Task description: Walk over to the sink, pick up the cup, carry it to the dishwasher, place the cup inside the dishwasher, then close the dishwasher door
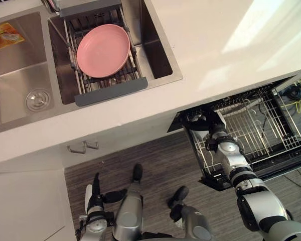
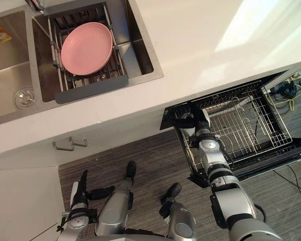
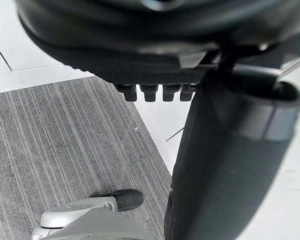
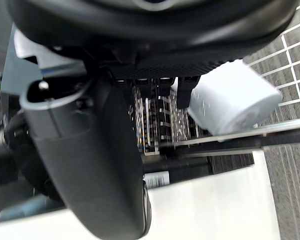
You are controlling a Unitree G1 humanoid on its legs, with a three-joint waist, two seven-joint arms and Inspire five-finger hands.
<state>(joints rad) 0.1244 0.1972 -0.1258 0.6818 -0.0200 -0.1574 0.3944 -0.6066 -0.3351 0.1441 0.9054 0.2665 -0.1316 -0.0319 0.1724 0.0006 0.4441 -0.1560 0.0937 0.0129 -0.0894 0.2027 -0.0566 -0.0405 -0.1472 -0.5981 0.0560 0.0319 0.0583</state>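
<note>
We see the right robot hand (image 1: 199, 121) reaching into the corner of the pulled-out silver wire dishwasher rack (image 1: 261, 125) that tucks under the white desk (image 1: 215, 45). The small white cylindrical cup (image 4: 230, 97) lies in the rack just past its fingers, which look loose with the thumb well apart, so we judge the cup set down rather than gripped. The left robot hand (image 1: 96, 193) hangs empty and straight-fingered, well away from the rack, probably kept free for closing.

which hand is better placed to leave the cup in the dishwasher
Right: the right hand is in the dishwasher rack beside the white cup; the left hand hangs low by the cabinet.
</note>
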